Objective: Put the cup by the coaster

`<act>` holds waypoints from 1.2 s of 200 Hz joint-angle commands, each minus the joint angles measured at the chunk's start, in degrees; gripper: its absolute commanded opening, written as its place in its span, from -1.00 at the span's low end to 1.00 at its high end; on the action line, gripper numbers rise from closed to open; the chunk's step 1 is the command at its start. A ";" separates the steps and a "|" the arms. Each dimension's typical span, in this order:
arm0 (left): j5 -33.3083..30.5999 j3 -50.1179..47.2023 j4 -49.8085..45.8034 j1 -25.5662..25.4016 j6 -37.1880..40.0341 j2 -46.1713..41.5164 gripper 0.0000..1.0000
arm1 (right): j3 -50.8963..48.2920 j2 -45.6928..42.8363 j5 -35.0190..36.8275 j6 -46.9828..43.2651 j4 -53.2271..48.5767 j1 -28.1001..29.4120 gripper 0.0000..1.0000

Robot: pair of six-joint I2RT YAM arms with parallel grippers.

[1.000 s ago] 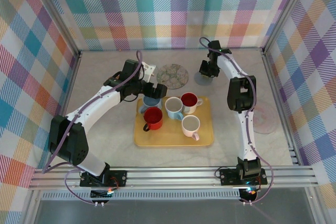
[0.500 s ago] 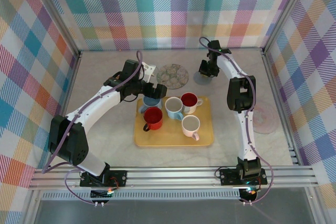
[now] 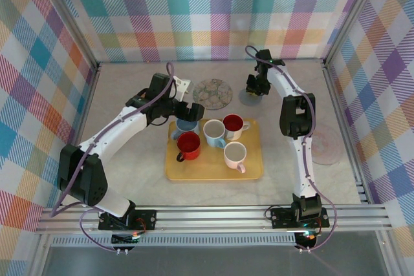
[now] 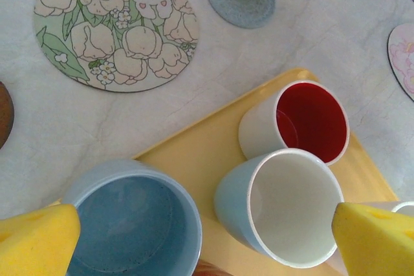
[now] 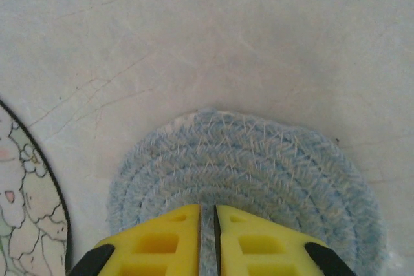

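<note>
Bright checked walls stand round a pale table (image 3: pixel 129 88). In the middle lies a yellow tray (image 3: pixel 213 171) with five cups on it. At 12 o'clock from the tray is a flower coaster (image 3: pixel 213 92). At 1 o'clock is a blue coaster (image 5: pixel 259 159), and far off at 3 o'clock a pink coaster (image 3: pixel 326 147). The blue cup (image 3: pixel 187 125) sits in the tray's 11 o'clock corner, with a red cup (image 3: pixel 188 142) just beside it at 6 o'clock. The left gripper (image 4: pixel 204 224) hangs over that corner, above the blue cup. Its jaws are as wide apart as can be and hold nothing. In its own camera the blue cup and a pale cup (image 4: pixel 284 205) both show between its yellow fingers (image 4: pixel 39 247). It is still well above the tray. The right gripper (image 5: pixel 207 214) is down over the blue coaster's far half. Its jaws are almost closed, with just a thin crack between them. It may be pinching the coaster, but I cannot tell for sure. I think the blue cup is the one to move, and the blue coaster looks like its spot. So the job has hardly begun, and no cup is beside any coaster yet. What is left is to close on the cup, lift it off the tray, carry it toward 1 o'clock and set it down next to the coaster. The right gripper may need to get out of the way first.
</note>
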 commanded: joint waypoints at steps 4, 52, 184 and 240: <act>-1.19 1.77 0.43 -0.47 1.03 -2.23 0.99 | 1.20 -6.55 -1.48 -2.27 -2.63 0.46 -0.63; -1.51 4.03 2.05 -0.45 1.73 -4.46 0.99 | 0.90 -13.25 -0.43 -5.29 -4.92 0.46 -0.49; 5.43 7.91 -2.58 -1.91 5.77 -6.16 0.99 | -28.00 -47.67 10.22 -8.16 -3.06 0.46 0.79; 4.83 8.22 -2.68 -6.97 6.46 -5.31 0.99 | -46.92 -63.19 15.60 -5.29 -2.88 0.42 0.98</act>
